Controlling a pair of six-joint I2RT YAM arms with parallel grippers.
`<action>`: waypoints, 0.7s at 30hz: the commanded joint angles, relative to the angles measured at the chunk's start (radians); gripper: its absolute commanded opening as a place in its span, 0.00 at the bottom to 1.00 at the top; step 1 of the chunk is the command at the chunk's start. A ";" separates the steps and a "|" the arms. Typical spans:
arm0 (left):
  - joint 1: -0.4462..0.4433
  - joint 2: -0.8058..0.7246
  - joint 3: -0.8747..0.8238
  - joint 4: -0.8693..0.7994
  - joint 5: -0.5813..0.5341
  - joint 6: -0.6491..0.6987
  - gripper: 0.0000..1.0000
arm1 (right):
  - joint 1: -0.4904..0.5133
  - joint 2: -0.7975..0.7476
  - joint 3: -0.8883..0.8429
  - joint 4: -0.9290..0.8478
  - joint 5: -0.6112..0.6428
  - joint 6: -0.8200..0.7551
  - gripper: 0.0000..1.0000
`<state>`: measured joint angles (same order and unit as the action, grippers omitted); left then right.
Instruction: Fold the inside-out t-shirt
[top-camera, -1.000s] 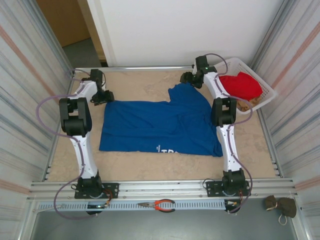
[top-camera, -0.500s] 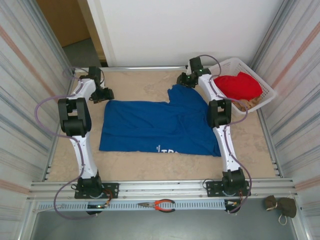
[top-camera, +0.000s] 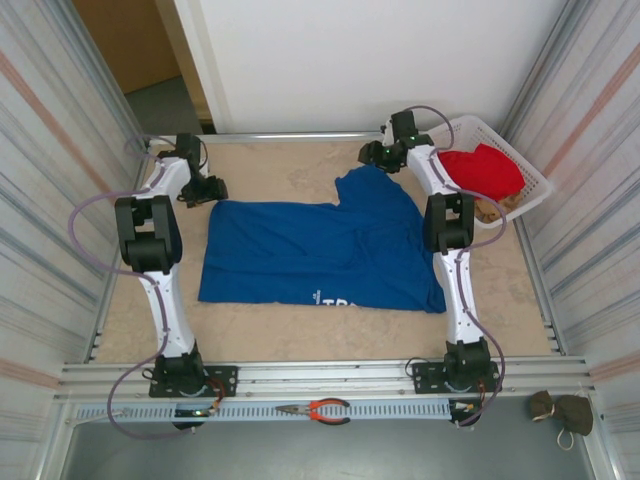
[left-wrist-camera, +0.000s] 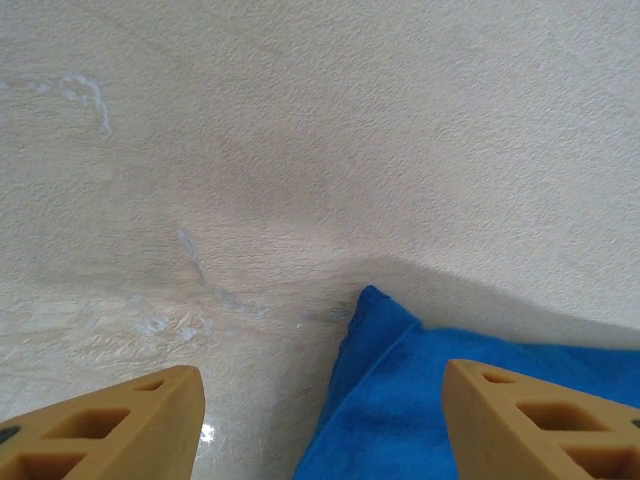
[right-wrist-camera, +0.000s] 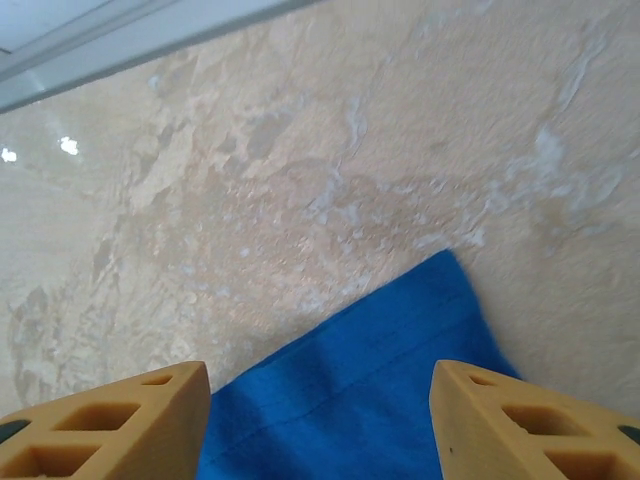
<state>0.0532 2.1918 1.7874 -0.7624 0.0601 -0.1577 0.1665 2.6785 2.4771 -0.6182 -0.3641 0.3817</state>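
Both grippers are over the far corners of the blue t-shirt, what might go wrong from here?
1. The left gripper is open with only the tip of a blue t-shirt corner between its jaws; closing there may miss or catch one layer.
2. The right gripper, also open, covers a narrow corner; an uneven lift could skew the fold.
3. The right arm runs close to the white basket and might nudge it.

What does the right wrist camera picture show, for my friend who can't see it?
A corner of a blue t-shirt lies flat on a beige, blotchy table, poking up between the two tan fingertips of the right pincer, which is open. A pale metal rail runs along the table's far edge at top left.
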 joint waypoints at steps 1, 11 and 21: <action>0.007 -0.037 0.002 -0.018 0.017 0.001 0.64 | 0.016 -0.064 -0.007 0.033 0.067 -0.067 0.66; 0.007 -0.067 0.005 -0.032 0.020 0.021 0.65 | 0.010 0.102 0.140 -0.103 0.088 -0.061 0.77; 0.012 -0.049 0.028 -0.051 0.029 0.027 0.67 | 0.031 0.133 0.171 -0.185 0.028 -0.095 0.62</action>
<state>0.0536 2.1689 1.7878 -0.7780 0.0715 -0.1532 0.1810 2.7716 2.6331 -0.7311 -0.3000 0.3111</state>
